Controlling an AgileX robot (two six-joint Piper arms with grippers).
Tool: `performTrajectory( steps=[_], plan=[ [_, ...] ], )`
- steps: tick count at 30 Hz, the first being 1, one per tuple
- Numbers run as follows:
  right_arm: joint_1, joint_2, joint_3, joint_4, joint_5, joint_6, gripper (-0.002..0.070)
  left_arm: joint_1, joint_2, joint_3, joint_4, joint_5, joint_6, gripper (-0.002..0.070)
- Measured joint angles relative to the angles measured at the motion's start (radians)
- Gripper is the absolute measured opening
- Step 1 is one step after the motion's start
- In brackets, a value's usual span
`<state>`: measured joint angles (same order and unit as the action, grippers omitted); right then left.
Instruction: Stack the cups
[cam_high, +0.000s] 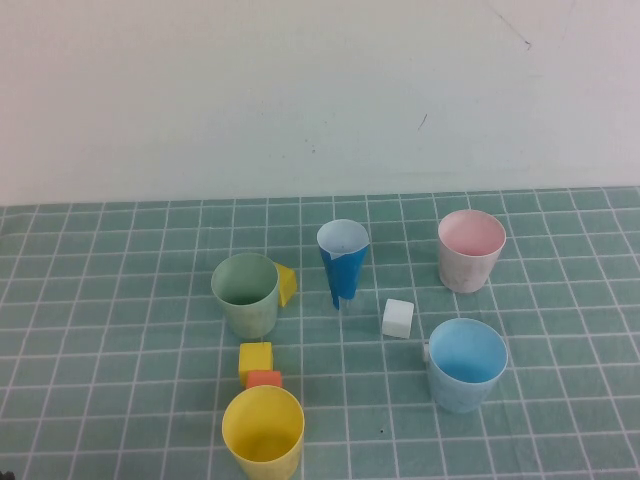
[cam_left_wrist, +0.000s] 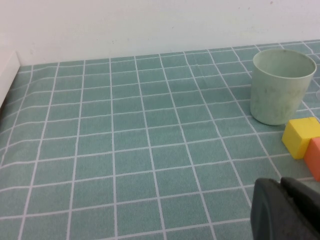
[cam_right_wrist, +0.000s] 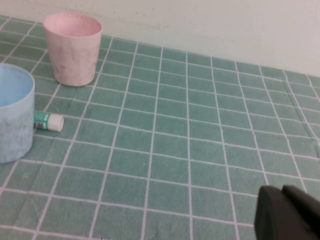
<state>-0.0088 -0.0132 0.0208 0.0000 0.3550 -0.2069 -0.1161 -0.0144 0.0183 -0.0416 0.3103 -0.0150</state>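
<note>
Standing upright on the green checked tablecloth (cam_high: 120, 330) are four wide-mouthed tapered plastic tumblers. Taking the small white cube (cam_high: 397, 318) near the middle as the clock's centre, the pale green plastic tumbler (cam_high: 246, 294) sits at about nine o'clock, the yellow plastic tumbler (cam_high: 263, 432) at about seven, the light blue plastic tumbler (cam_high: 466, 364) at about four and the pink plastic tumbler (cam_high: 470, 250) at about one. All four stand apart from one another, mouths up, none nested.

A tall, narrow blue cone-shaped cup with a pale inside (cam_high: 342, 262) stands at about eleven o'clock from the white cube. A yellow block (cam_high: 287, 284) touches the green tumbler's side at its three o'clock. A small yellow cube (cam_high: 255, 358) and an orange cube (cam_high: 264, 379) lie touching each other between the green and yellow tumblers. A small white and green tube (cam_right_wrist: 48, 121) lies on its side just beside the blue tumbler.

Neither arm shows in the high view. The left gripper (cam_left_wrist: 287, 210) appears only as dark fingers at the edge of its wrist view, low over the cloth, near the yellow and orange cubes, with the green tumbler beyond; its jaws are closed on nothing. The right gripper (cam_right_wrist: 290, 212) shows likewise in its wrist view, well apart from the pink and blue tumblers, jaws again closed on nothing.
</note>
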Motion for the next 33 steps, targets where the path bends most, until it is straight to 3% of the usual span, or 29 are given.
performTrajectory(
  steps=[27, 33],
  plan=[
    [0.000, 0.000, 0.000, -0.024, -0.008, 0.000, -0.0003, 0.000, 0.000, 0.000, 0.000, 0.000, 0.002, -0.0002],
    [0.000, 0.000, 0.009, -0.045, -0.164, 0.000, -0.0003, 0.000, 0.000, 0.002, 0.019, -0.086, 0.004, -0.0002]
  ],
)
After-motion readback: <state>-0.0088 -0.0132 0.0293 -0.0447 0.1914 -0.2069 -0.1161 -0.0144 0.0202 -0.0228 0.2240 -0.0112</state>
